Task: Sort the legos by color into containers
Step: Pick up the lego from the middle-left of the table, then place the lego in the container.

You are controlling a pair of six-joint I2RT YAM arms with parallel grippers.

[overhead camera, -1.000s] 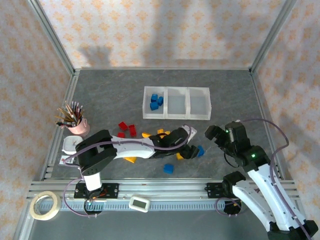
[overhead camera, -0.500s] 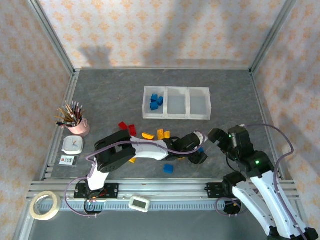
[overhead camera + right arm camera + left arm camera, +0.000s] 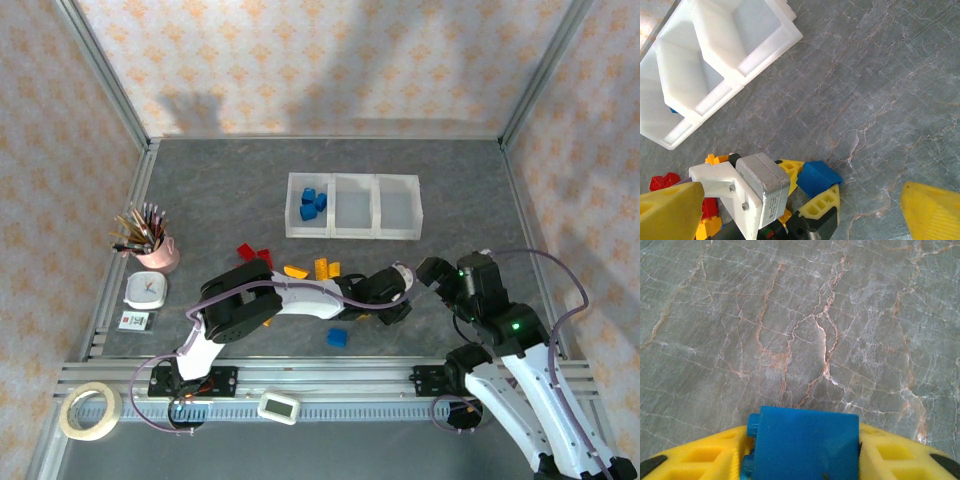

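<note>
Reaching farther to the right than a second ago, the left arm now lies low and long across the near part of the table (image 3: 800, 315), its elbow shifted toward the middle. The left gripper (image 3: 393, 303) sits just to the left of the right arm's wrist. Its jaws have drawn in since then and are clamped on a blue brick (image 3: 805, 447). In the left wrist view the brick fills the gap between the two yellow fingers (image 3: 890, 455), with one studded face turned to the left. The right wrist view looks down on the same brick, pinched between those fingers and resting on or just above the grey marbled surface; I cannot tell which.

The right arm stands folded and upright, about where it was half a second ago. The right gripper (image 3: 432, 272) points down, spread wide and holding nothing, and its yellow fingers (image 3: 670, 210) are well apart at the two bottom corners of its own view.

The containers (image 3: 352, 236) stand farther back, well apart from the held brick, and the leftmost bin holds blue bricks (image 3: 313, 203). Another blue brick (image 3: 337, 338) lies loose near the left arm, with yellow-orange bricks (image 3: 322, 267) and red bricks (image 3: 255, 255) behind the arm.
</note>
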